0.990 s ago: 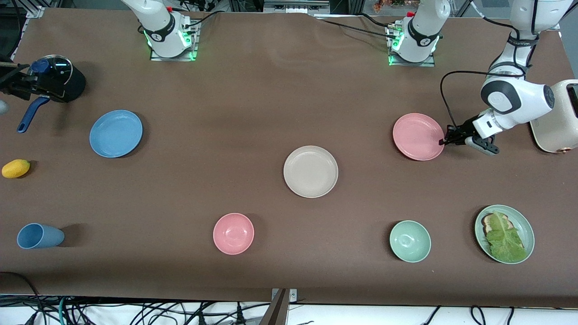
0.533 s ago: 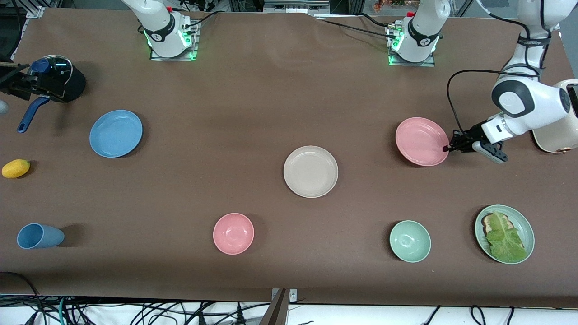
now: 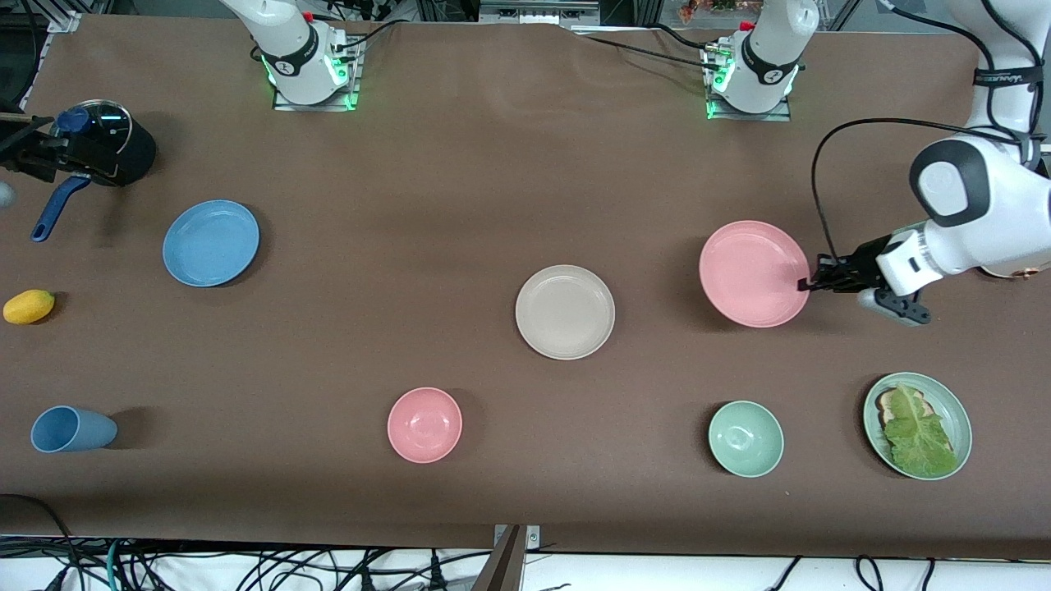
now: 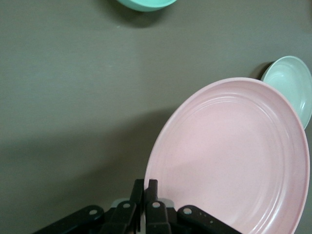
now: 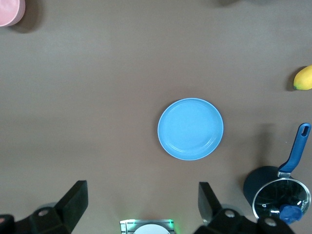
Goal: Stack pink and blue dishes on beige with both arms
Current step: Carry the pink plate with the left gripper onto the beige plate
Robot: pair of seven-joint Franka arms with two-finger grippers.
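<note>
My left gripper [image 3: 806, 284] is shut on the rim of the pink plate [image 3: 751, 273], holding it up off the table, slightly tilted. In the left wrist view the two fingers [image 4: 147, 187] pinch the pink plate's [image 4: 229, 156] edge, and the beige plate [image 4: 292, 83] peeks out past it. That beige plate [image 3: 565, 312] lies empty mid-table. The blue plate [image 3: 211, 243] lies flat toward the right arm's end. My right gripper [image 5: 142, 190] hangs open and high, at the left edge of the front view, with the blue plate [image 5: 190, 129] seen far below it.
A pink bowl [image 3: 424, 424], a mint-green bowl [image 3: 745, 439] and a green plate with lettuce [image 3: 917, 425] sit near the front edge. A blue cup [image 3: 70, 429], a lemon [image 3: 29, 306] and a dark pot [image 3: 107, 152] stand at the right arm's end, a toaster [image 3: 1030, 263] at the left arm's.
The left gripper has lifted the pink plate off the table and carried it a little toward the front camera. The right arm waits unmoved.
</note>
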